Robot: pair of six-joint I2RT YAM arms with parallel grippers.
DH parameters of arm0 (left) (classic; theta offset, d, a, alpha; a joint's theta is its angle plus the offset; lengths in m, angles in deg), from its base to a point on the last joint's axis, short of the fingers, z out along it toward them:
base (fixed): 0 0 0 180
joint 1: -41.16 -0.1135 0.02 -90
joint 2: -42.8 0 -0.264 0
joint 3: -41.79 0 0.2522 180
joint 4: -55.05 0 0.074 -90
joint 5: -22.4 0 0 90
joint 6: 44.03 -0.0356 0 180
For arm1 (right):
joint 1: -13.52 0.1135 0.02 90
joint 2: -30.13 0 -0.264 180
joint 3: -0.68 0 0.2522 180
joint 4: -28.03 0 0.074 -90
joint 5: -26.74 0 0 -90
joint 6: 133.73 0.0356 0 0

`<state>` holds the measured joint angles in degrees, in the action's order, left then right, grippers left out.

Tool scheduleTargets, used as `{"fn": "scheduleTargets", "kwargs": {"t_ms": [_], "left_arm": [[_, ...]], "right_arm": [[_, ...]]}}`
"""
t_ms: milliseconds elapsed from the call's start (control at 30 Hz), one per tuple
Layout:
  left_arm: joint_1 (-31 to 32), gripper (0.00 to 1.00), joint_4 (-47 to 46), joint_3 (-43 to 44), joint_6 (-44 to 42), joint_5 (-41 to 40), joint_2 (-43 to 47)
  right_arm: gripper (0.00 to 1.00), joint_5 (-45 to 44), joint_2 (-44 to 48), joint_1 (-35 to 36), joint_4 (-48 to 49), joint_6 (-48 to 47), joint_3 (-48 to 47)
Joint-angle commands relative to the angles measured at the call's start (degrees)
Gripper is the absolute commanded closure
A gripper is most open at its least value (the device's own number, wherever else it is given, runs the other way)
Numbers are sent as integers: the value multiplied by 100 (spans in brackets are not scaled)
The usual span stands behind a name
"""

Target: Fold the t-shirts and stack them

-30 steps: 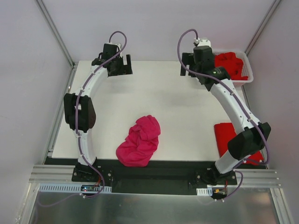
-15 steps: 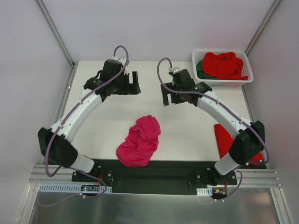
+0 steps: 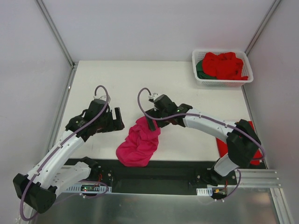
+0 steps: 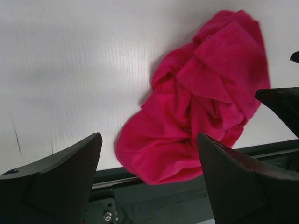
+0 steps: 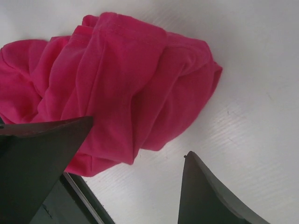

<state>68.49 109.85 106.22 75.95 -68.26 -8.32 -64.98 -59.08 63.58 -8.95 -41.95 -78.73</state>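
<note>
A white slotted basket (image 3: pixel 223 82) sits at the far right corner of the white table (image 3: pixel 140 84).

Overhead view; wrist close-ups of pink t-shirt (image 4: pixel 201 102)

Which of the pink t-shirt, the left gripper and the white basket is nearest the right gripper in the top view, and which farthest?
1. pink t-shirt, right beside the right gripper, on its near side.
2. left gripper, farther off to the left.
3. white basket, at the far right corner.

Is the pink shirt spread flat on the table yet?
No, the pink shirt lies crumpled in a heap near the front edge of the table.
</note>
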Motion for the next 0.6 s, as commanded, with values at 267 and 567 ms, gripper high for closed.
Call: {"fn": "scheduleTargets", "kwargs": {"t_ms": [267,567], "left_arm": [[-26,16,194,-216,351,-628,489],[-26,15,71,-137,272,-795,163]], "right_arm": [[57,-48,-492,346,503,-73,-624],[95,40,-747,443,196,-143,-1011]]}}
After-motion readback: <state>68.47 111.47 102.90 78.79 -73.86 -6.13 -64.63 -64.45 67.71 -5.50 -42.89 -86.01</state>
